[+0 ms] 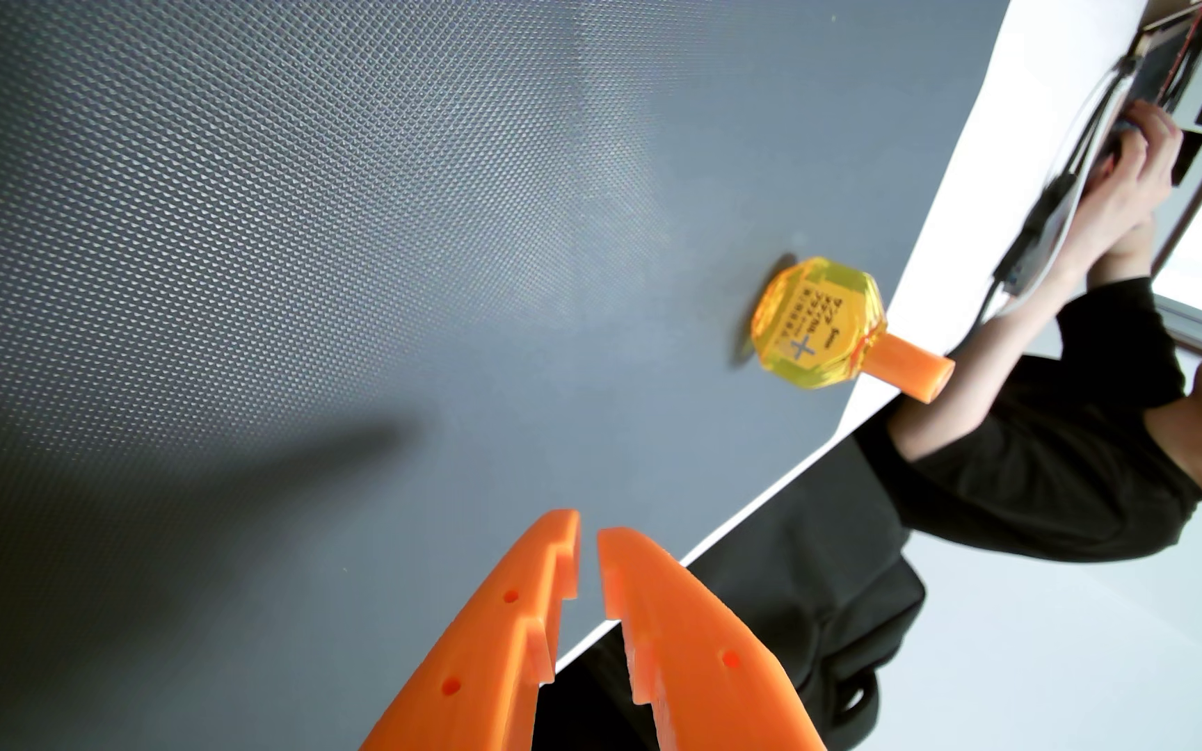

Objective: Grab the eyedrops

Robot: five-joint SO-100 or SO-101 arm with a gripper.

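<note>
Orange gripper (587, 538), its base cut off at the bottom edge, fingertips nearly together, holding nothing. Well beyond it, up and right, stands the eyedrops bottle (818, 325): faceted yellow, orange cap, label print unreadable, on the grey mat (294, 253).

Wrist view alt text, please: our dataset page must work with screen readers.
A yellow eyedrop bottle with an orange cap rests on a dark textured mat near its edge, untouched. The orange claw enters from the bottom, nearly shut and holding nothing, well short of the bottle. A person in a black shirt sits beyond the table.
</note>
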